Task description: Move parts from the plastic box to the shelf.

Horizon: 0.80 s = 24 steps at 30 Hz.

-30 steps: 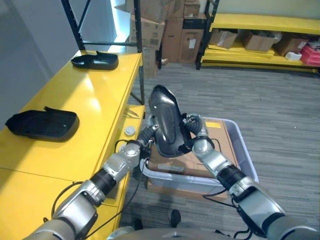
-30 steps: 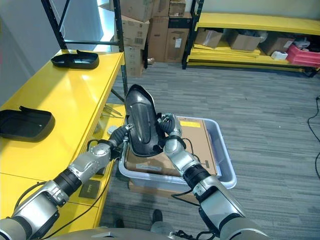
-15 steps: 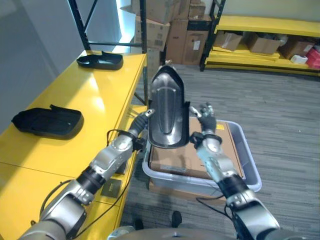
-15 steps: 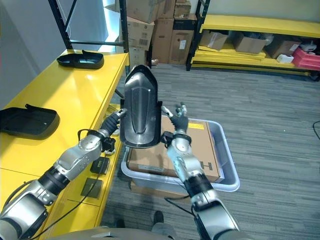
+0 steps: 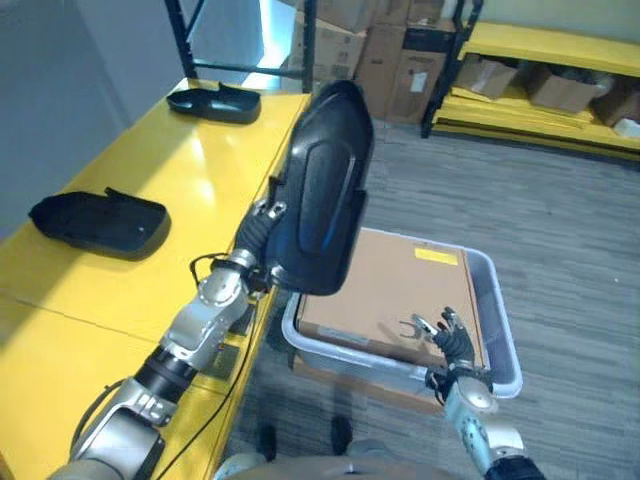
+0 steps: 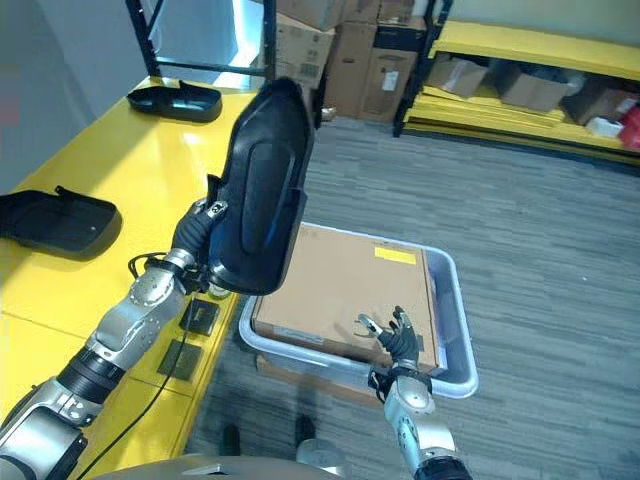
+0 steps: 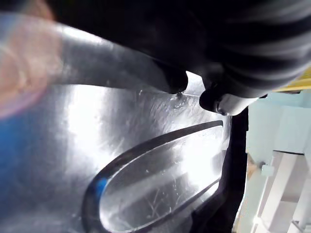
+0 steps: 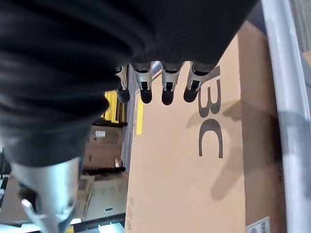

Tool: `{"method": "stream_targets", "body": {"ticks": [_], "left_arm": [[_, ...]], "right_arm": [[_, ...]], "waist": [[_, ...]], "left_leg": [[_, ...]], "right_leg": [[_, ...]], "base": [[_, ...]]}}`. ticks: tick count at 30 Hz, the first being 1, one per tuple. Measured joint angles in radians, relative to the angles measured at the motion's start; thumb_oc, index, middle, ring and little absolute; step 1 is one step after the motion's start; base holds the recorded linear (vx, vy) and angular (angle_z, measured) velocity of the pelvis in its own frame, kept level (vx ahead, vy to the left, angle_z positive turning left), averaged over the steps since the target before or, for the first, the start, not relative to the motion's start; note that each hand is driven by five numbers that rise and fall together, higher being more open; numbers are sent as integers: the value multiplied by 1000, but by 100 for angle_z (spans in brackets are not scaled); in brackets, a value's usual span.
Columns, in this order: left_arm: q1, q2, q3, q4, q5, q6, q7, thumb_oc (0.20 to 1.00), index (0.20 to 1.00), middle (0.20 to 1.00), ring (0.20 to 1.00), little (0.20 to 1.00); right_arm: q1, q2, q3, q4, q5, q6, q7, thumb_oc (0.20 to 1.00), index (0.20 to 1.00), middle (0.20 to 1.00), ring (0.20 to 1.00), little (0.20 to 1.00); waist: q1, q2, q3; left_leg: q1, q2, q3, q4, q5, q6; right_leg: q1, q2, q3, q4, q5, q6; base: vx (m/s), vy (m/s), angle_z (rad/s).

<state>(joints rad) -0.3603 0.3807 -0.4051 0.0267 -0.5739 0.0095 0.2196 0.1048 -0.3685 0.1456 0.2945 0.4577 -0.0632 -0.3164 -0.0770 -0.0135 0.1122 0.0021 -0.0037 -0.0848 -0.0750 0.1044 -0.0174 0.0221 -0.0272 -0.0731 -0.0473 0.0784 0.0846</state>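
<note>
Transfer step, mid-carry. My left hand (image 5: 262, 222) holds the black part (image 5: 320, 195) up in the air, fingers curled on its edge, the part standing tall and tilted, between the plastic box (image 5: 499, 330) and the yellow shelf (image 5: 190, 190). In the left wrist view my fingertips (image 7: 176, 83) press its glossy face. My right hand (image 5: 452, 345) hangs low over the near edge of the box, fingers spread and relaxed, holding nothing. A cardboard box fills the inside of the plastic box. Two black parts already lie on the shelf: a near one (image 5: 98, 222) and a far one (image 5: 215, 101).

Next, I judge: swing the part left over the shelf, lay it flat on bare yellow between or beside those two, then release. One-handed grip on a big tilted piece, so it could slip.
</note>
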Motion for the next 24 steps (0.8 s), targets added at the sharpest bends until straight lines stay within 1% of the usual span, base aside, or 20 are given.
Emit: {"method": "stream_targets", "body": {"ticks": [1,3,5,6,7,8,9,10,11,12,13,15,16,17,19,20,21,22,23,24], "left_arm": [[20,-4,18,-21,0,-10,1,200,200,200,200,200],[62,0,54,-64,7,-51,17,200,200,200,200,200],[105,6,130,-85,10,-99,36,200,200,200,200,200],[116,8,157,-86,10,-113,38,200,200,200,200,200],[117,10,178,-86,10,-118,40,200,200,200,200,200],[123,22,202,-89,9,-132,38,200,200,200,200,200],[145,46,228,-111,9,-145,36,200,200,200,200,200],[167,67,258,-132,9,-158,38,200,200,200,200,200],[181,82,272,-145,9,-166,37,200,200,200,200,200],[203,95,299,-179,9,-169,36,200,200,200,200,200],[221,109,321,-213,9,-172,36,200,200,200,200,200],[241,125,372,-257,9,-186,38,200,200,200,200,200],[247,125,402,-272,8,-189,41,200,200,200,200,200],[262,125,419,-294,8,-190,52,200,200,200,200,200],[285,124,440,-311,7,-195,57,200,200,200,200,200],[294,124,444,-312,6,-196,56,200,200,200,200,200],[305,118,445,-311,4,-196,55,200,200,200,200,200],[308,110,442,-307,-5,-196,44,200,200,200,200,200],[303,111,442,-295,-9,-197,28,200,200,200,200,200],[301,112,448,-289,-13,-197,20,200,200,200,200,200]], "right_arm": [[9,-8,8,1,-12,0,10,1000,1000,1000,1000,1000],[20,-23,21,16,-34,5,28,1000,1000,1000,1000,1000],[20,-56,33,40,-46,7,55,1000,1000,1000,1000,1000],[22,-67,39,43,-73,7,56,1000,1000,1000,1000,1000],[25,-78,43,43,-87,8,60,1000,1000,1000,1000,1000],[26,-85,52,47,-121,9,66,1000,1000,1000,1000,1000],[28,-96,80,46,-160,8,68,1000,1000,1000,1000,1000],[32,-94,104,47,-195,10,72,1000,1000,1000,1000,1000],[41,-95,119,45,-218,10,74,1000,1000,1000,1000,1000],[59,-94,133,44,-253,10,65,1000,1000,1000,1000,1000],[72,-95,131,48,-279,13,50,1000,1000,1000,1000,1000],[72,-92,143,90,-324,24,13,1000,1000,1000,1000,1000],[66,-89,146,128,-352,29,-10,1000,1000,1000,1000,1000],[64,-90,146,150,-360,30,-27,1000,1000,1000,1000,1000],[71,-98,145,182,-397,48,-67,1000,1000,1000,1000,1000],[78,-105,143,190,-416,57,-84,1000,1000,1000,1000,1000],[85,-118,134,195,-427,68,-104,1000,1000,1000,1000,1000],[96,-121,106,214,-428,77,-127,1000,1000,1000,1000,1000],[92,-103,81,255,-436,91,-153,1000,1000,1000,1000,1000],[81,-93,67,307,-451,107,-171,1000,1000,1000,1000,1000]], "waist": [[-6,1,1],[0,2,3],[45,29,17],[48,40,25],[48,54,33],[66,73,44],[71,84,53],[86,86,61],[96,84,64],[101,71,72],[101,57,79],[120,9,87],[130,-11,85],[133,-16,84],[124,-20,76],[115,-7,57],[106,20,43],[88,57,21],[70,50,20],[71,34,16]], "left_leg": [[-7,6,-26,0,-6,-17],[-24,19,-46,2,-4,-24],[-58,36,-61,33,15,-46],[-78,37,-51,47,29,-60],[-96,39,-33,57,34,-58],[-108,46,-26,55,45,-59],[-121,64,3,61,28,-67],[-141,81,74,78,-36,-52],[-147,89,118,77,-84,-47],[-147,91,178,74,-144,-52],[-149,90,229,93,-148,-42],[-158,65,296,172,-112,-66],[-147,58,323,217,-111,-65],[-130,57,336,236,-114,-61],[-80,65,373,289,-134,-52],[-54,61,402,299,-143,-40],[-32,67,416,292,-133,-5],[-21,61,395,224,-137,43],[0,32,381,156,-127,55],[25,5,351,91,-101,64]], "right_leg": [[12,13,-1,-11,-6,-12],[17,27,-12,-24,-5,-28],[18,52,-47,-29,-1,-42],[18,49,-71,-32,0,-46],[19,56,-94,-32,-3,-52],[19,62,-121,-26,-5,-60],[16,65,-146,-22,-9,-71],[17,65,-187,-11,-11,-84],[10,50,-223,13,-20,-90],[15,21,-276,23,-33,-97],[20,-7,-326,30,-46,-104],[35,-75,-401,17,-50,-110],[52,-108,-442,7,-42,-96],[61,-127,-462,9,-41,-85],[85,-171,-542,10,-31,-49],[82,-191,-561,30,-40,-22],[77,-193,-569,72,-57,6],[43,-169,-481,143,-104,18],[24,-166,-404,183,-137,10],[10,-169,-355,187,-153,26]], "base": [[-86,-133,59],[-96,-101,58],[-173,-83,50],[-176,-55,65],[-95,-18,76],[-102,-11,78],[-106,-5,88],[-136,0,92],[-131,16,123],[-130,51,138],[-123,68,147],[-123,103,126],[-127,155,112],[-106,143,105],[-76,184,104],[-33,223,111],[9,233,120],[31,208,150],[30,189,158],[16,157,126]]}}
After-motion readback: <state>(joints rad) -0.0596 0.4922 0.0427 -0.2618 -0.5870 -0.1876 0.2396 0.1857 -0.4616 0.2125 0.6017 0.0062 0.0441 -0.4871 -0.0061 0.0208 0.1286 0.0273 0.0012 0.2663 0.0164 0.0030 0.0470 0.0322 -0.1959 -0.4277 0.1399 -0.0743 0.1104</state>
